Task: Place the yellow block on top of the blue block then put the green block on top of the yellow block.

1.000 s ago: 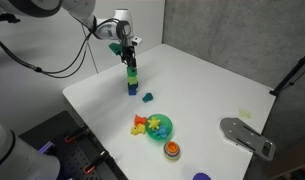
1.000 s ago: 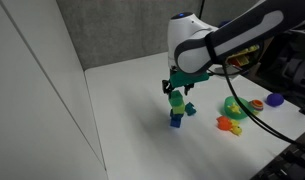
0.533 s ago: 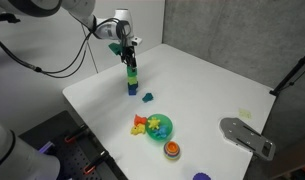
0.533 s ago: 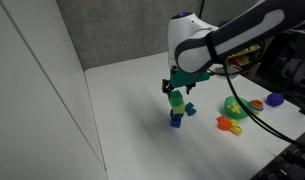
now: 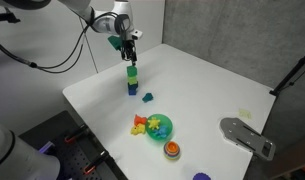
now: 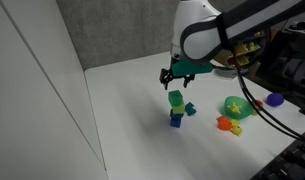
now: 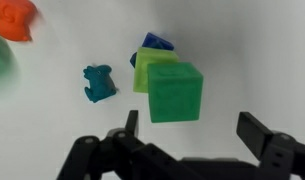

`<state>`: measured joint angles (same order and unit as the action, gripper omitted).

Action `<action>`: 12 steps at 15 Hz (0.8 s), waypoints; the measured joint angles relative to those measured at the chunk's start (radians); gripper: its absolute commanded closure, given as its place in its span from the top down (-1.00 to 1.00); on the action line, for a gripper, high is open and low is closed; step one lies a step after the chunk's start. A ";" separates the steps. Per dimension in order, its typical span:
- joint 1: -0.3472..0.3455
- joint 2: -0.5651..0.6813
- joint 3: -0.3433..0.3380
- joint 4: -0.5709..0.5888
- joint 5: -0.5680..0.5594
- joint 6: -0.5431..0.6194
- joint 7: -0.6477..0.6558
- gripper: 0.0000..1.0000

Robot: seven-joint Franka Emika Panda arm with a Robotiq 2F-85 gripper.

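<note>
A tower of four cubes stands on the white table (image 5: 207, 85): the blue block (image 5: 132, 89) at the foot, a second blue block on it, then the yellow block, the green block (image 5: 132, 70) on top. Directly above hangs the gripper (image 5: 128, 46), jaws spread wide, holding nothing and clear of the top cube. The stacking looks complete. The safe move is judged to be a straight lift with no sideways drift, since a brush could topple the tower. In the wrist view an orange toy (image 7: 14, 18) lies upper left. A teal piece (image 7: 98, 82) lies just beside the tower's foot. The green bowl (image 5: 164, 127) sits lower right, well apart, and nothing blocks the way up.
</note>
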<state>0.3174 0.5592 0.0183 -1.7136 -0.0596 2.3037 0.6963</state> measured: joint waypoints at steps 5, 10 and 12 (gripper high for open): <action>-0.014 -0.128 0.004 -0.105 0.003 -0.002 -0.056 1.00; -0.049 -0.302 0.003 -0.250 0.002 -0.031 -0.090 1.00; -0.081 -0.371 0.002 -0.303 0.002 -0.057 -0.110 1.00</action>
<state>0.2364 0.1882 0.0201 -2.0166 -0.0580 2.2464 0.5865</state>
